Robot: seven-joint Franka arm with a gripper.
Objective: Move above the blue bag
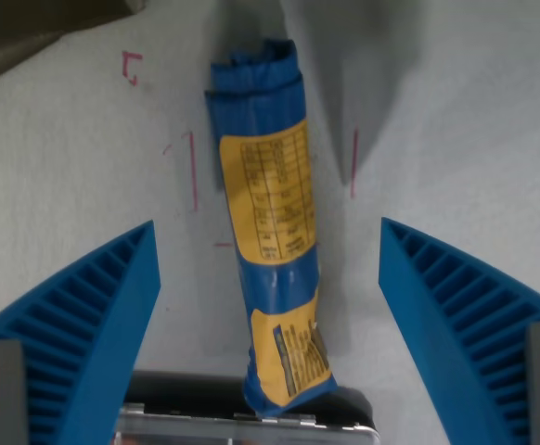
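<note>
At the wrist view's left you see one ribbed blue finger (94,324) of the claw (268,236), rising from the bottom corner to a tip beside the bag. Above it, near the top left, a small red bracket mark (132,67) is drawn on the pale worktop (456,111), and a dark strip cuts across the very corner. Moving right, you pass one long vertical red line (194,171) with a short red dash just below it, both just left of the bag. In the middle lies the one blue bag (268,199), a rolled or folded packet running from the upper centre down to the lower centre, slightly slanted, with two yellow printed labels on it, a larger upper one and a smaller lower one. Its lower end overlaps a dark and silvery part at the bottom edge. Right of the bag you find a second vertical red line (353,163) under a grey shadow. The second blue finger stands at the right. The two fingers are spread wide apart, with the bag between them and touching neither.
</note>
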